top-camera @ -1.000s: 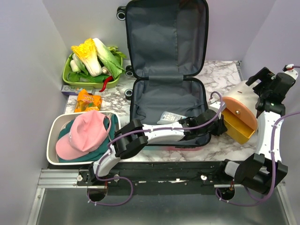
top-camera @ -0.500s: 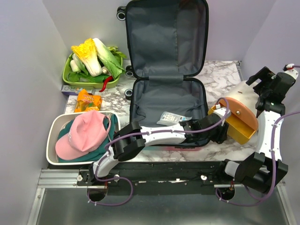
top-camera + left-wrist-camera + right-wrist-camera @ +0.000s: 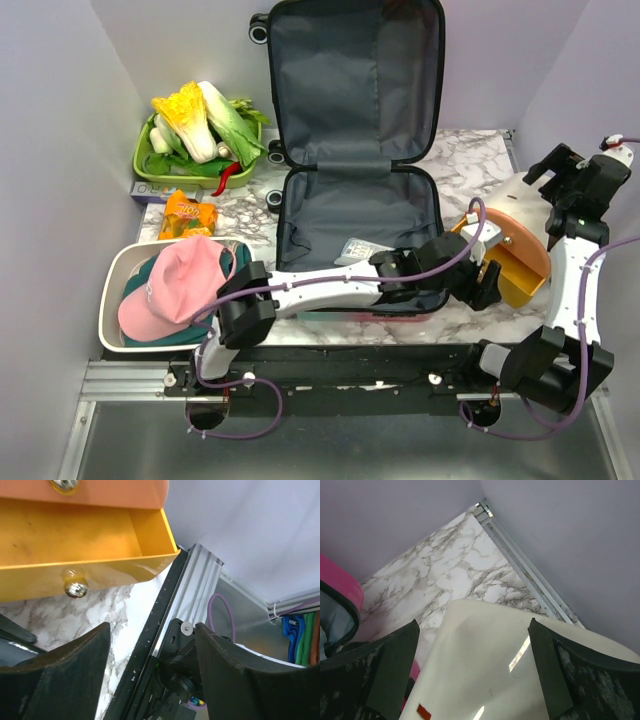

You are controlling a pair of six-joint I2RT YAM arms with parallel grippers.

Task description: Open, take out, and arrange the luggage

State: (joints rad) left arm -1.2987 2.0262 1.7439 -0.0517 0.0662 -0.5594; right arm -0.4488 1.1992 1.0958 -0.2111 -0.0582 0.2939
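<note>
Luggage is found open at table centre, lid upright. Shell is judged stiff, light, slippery; rim advised for grasping. Left gripper and right gripper are seen spread wide, nothing held

The yellow drawer stands just right of the luggage, narrowing passage.

Bright, even, diffuse light with soft shadows. The top view is sharp edge to edge. In the right wrist view a white glare streak crosses the cream container, and the dark fingers at the bottom look slightly soft.
</note>
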